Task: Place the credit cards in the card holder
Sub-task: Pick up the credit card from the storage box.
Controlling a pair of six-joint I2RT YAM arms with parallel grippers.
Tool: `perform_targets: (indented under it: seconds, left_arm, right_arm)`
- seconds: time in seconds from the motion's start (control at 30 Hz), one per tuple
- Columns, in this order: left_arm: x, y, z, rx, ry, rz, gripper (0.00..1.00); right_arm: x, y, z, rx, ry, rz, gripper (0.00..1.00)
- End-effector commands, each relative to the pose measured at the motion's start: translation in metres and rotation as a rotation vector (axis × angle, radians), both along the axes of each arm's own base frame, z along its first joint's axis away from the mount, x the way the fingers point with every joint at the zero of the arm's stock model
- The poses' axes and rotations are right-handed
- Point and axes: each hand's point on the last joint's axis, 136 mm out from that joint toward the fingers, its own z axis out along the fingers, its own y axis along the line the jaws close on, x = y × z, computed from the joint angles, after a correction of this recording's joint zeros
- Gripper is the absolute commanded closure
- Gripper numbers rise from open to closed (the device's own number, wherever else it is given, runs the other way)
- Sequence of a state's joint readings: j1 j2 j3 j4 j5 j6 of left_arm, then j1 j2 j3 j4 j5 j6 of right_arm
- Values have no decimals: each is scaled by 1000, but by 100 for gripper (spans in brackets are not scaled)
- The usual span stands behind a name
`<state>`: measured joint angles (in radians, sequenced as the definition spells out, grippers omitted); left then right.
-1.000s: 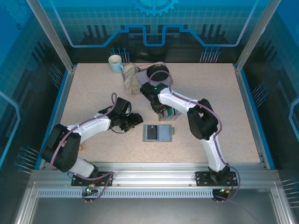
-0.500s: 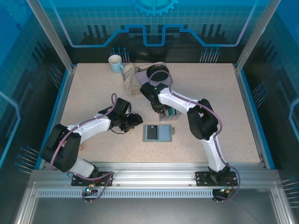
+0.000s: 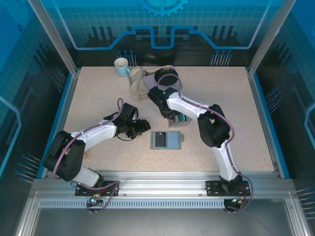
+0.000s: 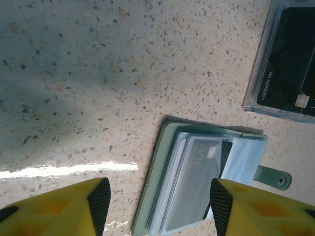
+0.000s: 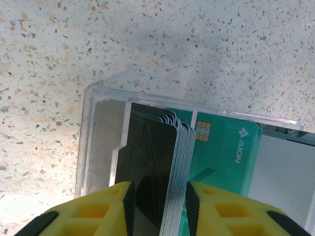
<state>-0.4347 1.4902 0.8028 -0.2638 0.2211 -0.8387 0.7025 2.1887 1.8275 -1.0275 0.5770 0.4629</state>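
Observation:
The card holder (image 3: 166,140) lies open on the table; in the left wrist view the card holder (image 4: 162,177) shows clear sleeves with a grey VIP card (image 4: 197,187) in one. My left gripper (image 4: 160,204) hovers open above the holder's near edge, touching nothing. The credit cards (image 5: 152,157), a dark stack, stand on edge in a clear box (image 5: 91,132), and a teal card (image 5: 226,147) stands in it beside them. My right gripper (image 5: 160,204) straddles the stack: the right pad is at the card edges, the left pad a little off the front card.
A light blue mug (image 3: 121,66), a crumpled beige cloth (image 3: 139,84) and a dark round object (image 3: 166,76) sit at the back of the table. The clear box (image 3: 179,120) stands just behind the holder, its corner (image 4: 266,64) near the left gripper.
The right gripper's jaws have drawn closer together round the card stack. Both arms stay where they were.

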Motion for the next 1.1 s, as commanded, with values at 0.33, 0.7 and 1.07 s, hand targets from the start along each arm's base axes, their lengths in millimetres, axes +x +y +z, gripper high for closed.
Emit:
perform_targets:
  seconds: [0.33,0.7,1.07]
  left_arm:
    - [-1,1,-1,-8,7,8,41]
    - [-1,2,-2,-6,11,7,41]
    - [2,-5,11,-48,-11,-12,41]
  right_arm:
    - [-6,-5,19,-25,-18,14,77]
    - [-7,-6,36,7,-43,12,85]
    - [-25,18,70,281,-21,19,92]
